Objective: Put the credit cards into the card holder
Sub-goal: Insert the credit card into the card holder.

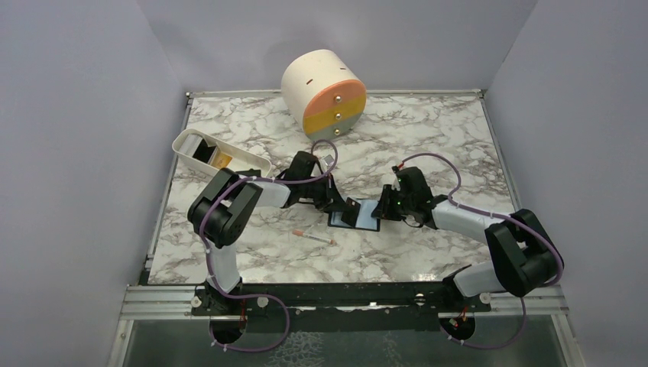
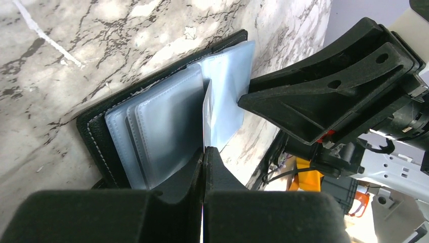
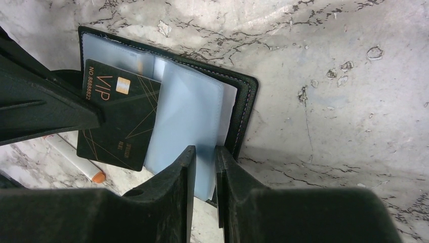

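**Hazards.** The card (image 3: 119, 124) hangs tilted over the 9 o'clock half of the open holder (image 3: 247, 98) and is not yet in any pocket. Its leading edge must meet a pocket mouth. If it meets the face of a sleeve (image 3: 189, 106) instead, it probably skids over the plastic or pushes the holder across the tabletop (image 3: 329, 76).

The card is gripped at one edge only, so a side load is likely to twist it in the pinch or pull it free. The sleeves look limp. If the one between the right fingers slips out, the pocket probably closes and the card jams.

Both hands work close together over the holder, so a wide correction risks finger-to-finger contact. A stick (image 3: 76, 164) lies just beside the holder at 8 o'clock and may be swept aside.

**Hands.** The left hand (image 2: 204, 151) has its fingers pressed together on the card, which shows edge-on between the tips. The right hand (image 3: 205, 154) has its fingers a narrow gap apart, with a sleeve between them at the holder's 3 o'clock edge. The sleeve appears loose, not pinched.

**Location.** The holder lies open at the centre of the tabletop, between the two hands. The card is above its sleeves; whether it touches them cannot be told.
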Robot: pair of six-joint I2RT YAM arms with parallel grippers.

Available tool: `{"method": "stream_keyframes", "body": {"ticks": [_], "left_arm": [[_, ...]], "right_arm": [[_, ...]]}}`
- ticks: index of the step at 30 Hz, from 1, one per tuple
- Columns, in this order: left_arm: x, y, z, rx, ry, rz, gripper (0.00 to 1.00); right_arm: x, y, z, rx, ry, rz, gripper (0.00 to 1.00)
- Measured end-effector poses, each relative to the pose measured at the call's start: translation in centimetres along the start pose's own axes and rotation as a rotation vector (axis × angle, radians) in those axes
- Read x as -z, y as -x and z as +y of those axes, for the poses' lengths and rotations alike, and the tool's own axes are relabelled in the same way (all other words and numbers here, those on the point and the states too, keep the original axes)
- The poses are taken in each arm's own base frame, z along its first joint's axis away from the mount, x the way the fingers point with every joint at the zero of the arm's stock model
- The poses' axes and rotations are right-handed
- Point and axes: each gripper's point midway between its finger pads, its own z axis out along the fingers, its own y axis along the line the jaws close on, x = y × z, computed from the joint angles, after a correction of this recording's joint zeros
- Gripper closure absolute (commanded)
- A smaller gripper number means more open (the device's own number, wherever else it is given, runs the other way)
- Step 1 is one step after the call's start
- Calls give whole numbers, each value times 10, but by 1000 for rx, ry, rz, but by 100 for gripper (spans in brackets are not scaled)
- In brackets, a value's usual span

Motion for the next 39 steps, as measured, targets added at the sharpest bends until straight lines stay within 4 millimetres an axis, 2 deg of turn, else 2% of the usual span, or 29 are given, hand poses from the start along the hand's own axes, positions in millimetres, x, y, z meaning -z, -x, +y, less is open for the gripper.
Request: {"method": "stream_keyframes", "body": {"ticks": [5, 13, 20, 37, 39], "left_arm": [[-4, -1, -3, -19, -7, -8, 100], [-9, -2, -6, -23, -8, -19, 100], [-11, -1, 0, -20, 17, -46, 100], [-23, -1, 0, -48, -14, -66, 100], [-24, -2, 0, -51, -13, -70, 96]], "right_arm": [[2, -1, 0, -2, -2, 3, 77], [6, -6, -2, -12, -17, 22, 81], [7, -8, -4, -21, -18, 19, 82], [7, -9, -4, -31, -17, 16, 82], [7, -9, -4, -31, -16, 16, 82]]}}
